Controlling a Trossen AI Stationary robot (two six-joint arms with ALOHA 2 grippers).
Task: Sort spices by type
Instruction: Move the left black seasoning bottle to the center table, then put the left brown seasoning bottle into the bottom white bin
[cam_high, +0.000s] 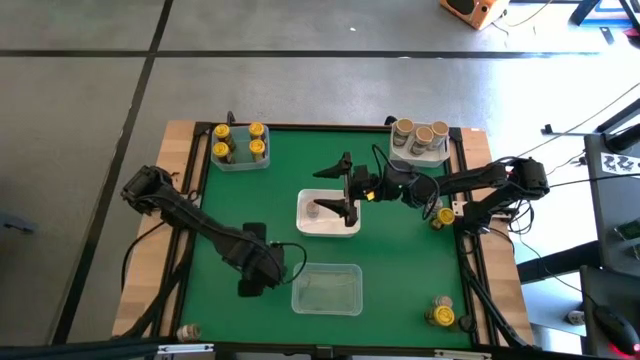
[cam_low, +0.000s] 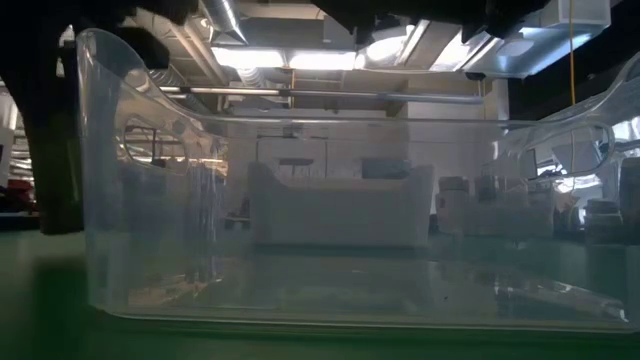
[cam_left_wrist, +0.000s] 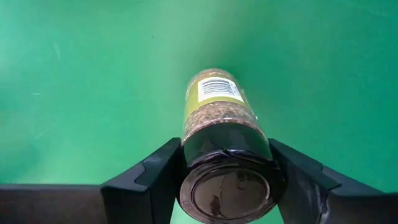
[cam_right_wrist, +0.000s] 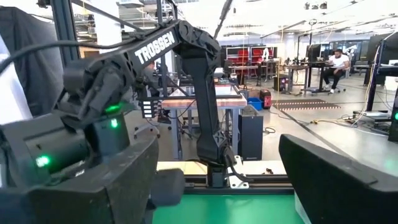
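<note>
My left gripper (cam_high: 248, 285) stands near the table's front, just left of an empty clear bin (cam_high: 327, 288), shut on a spice jar (cam_left_wrist: 214, 102) with a dark lid, a yellow label and brownish contents. In the high view the gripper hides this jar. My right gripper (cam_high: 337, 187) is open and level above a white bin (cam_high: 345, 228), in which one jar (cam_high: 313, 210) stands. Several yellow-lidded jars (cam_high: 240, 145) fill a clear bin at the far left. Tan-lidded jars (cam_high: 420, 133) stand in a bin at the far right. My left gripper pinches the jar's dark lid (cam_left_wrist: 194, 149) between its two fingers (cam_left_wrist: 155, 177), one on each side. The fingers come from above, pointing down. The jar hangs upright below them over the green mat; whether its bottom touches the mat does not show.
Loose yellow-lidded jars stand at the right edge (cam_high: 445, 215) and the near right corner (cam_high: 440, 315). Another jar (cam_high: 187, 330) sits in the mat's near left corner. The clear bin's wall (cam_low: 150, 180) fills the low view. Green mat lies bare at the left.
</note>
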